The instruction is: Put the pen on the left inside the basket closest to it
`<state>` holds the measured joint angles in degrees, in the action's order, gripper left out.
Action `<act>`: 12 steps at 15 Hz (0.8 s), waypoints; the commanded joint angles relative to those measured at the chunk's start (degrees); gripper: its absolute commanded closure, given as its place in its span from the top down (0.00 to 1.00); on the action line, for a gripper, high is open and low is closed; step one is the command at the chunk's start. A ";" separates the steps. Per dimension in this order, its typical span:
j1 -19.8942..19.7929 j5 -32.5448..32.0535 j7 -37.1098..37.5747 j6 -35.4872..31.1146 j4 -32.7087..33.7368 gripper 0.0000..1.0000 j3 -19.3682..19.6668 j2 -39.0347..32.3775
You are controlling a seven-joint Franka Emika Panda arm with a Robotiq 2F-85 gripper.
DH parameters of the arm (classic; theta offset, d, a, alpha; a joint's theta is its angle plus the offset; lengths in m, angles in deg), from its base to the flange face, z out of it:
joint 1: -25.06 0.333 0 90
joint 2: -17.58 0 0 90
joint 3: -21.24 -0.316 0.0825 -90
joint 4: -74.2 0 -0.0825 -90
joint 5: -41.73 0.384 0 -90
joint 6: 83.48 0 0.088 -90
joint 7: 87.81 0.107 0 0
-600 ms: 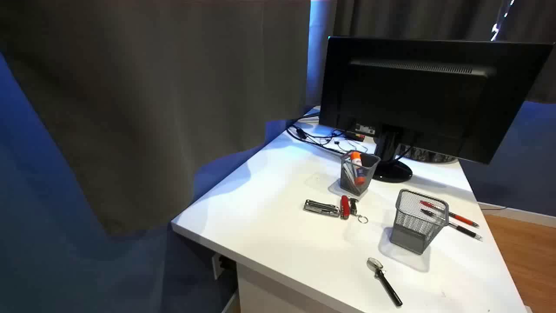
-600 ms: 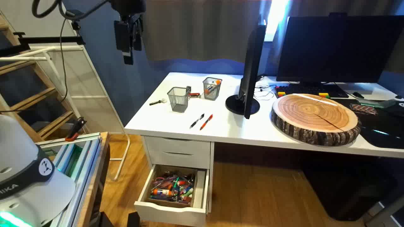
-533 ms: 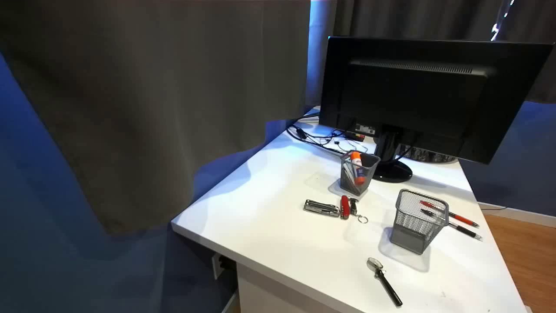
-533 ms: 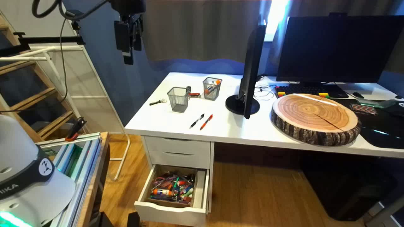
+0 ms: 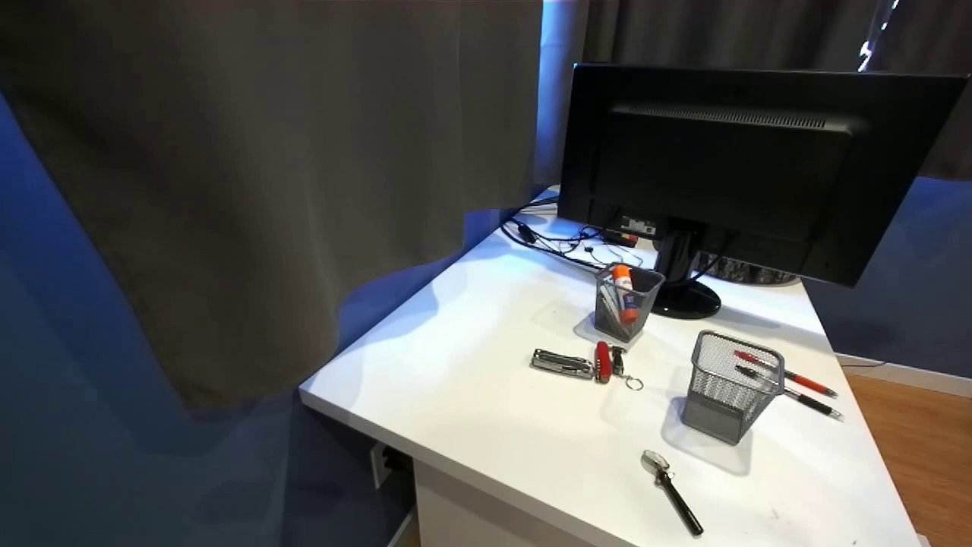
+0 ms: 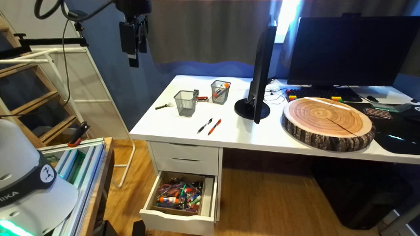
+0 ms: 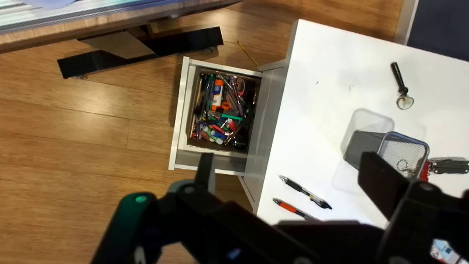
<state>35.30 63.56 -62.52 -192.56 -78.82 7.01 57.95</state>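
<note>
Here's the drawer (image 6: 177, 225), standing open, its cardboard box (image 6: 178, 212) crammed with pens and markers (image 7: 216, 124) and an orange-capped tube (image 7: 217, 93). Up on the worktop (image 6: 174, 126), the pen cup (image 5: 645, 301) near the monitor (image 5: 759, 175) holds an orange-topped stick (image 5: 623, 275). The mesh basket (image 5: 710, 418) stands upright; in an exterior view, parts of the red pen (image 5: 809, 382) and the black pen (image 5: 811, 402) show through it, yet both lie outside, flat on the worktop, side by side and near the basket. And the tool (image 6: 138, 57)? Hanging high, well apart from the red pen, released, fingers (image 7: 204, 170) spread wide. In the wrist view that pen shows between them, one end hidden behind the tool.
</note>
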 commanded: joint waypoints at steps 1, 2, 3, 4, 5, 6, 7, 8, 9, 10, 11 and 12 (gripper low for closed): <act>1.07 -1.22 -8.29 -1.73 4.90 1.00 -0.90 -10.86; 1.46 -1.75 -10.24 -2.94 6.20 1.00 -1.44 -13.81; 1.90 -2.35 -11.94 -4.05 7.54 1.00 -2.04 -16.63; 2.40 -3.03 -13.56 -5.07 9.16 1.00 -2.45 -19.69; 2.82 -4.09 -14.87 -6.20 10.78 1.00 -3.07 -22.87; 3.25 -5.44 -16.02 -7.50 12.61 1.00 -3.75 -26.15; 3.73 -6.90 -17.21 -8.72 14.05 1.00 -4.24 -29.16; 4.06 -9.06 -17.95 -10.01 15.83 1.00 -4.84 -32.50; 4.58 -10.89 -19.05 -11.04 17.54 1.00 -5.17 -35.45; 4.88 -13.90 -19.43 -12.81 19.04 1.00 -5.66 -38.49; 5.47 -15.90 -20.52 -14.19 20.58 1.00 -5.80 -41.09; 6.04 -18.10 -21.35 -15.69 21.89 1.00 -5.95 -43.39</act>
<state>39.95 51.38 -81.29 -205.42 -63.06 1.52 23.43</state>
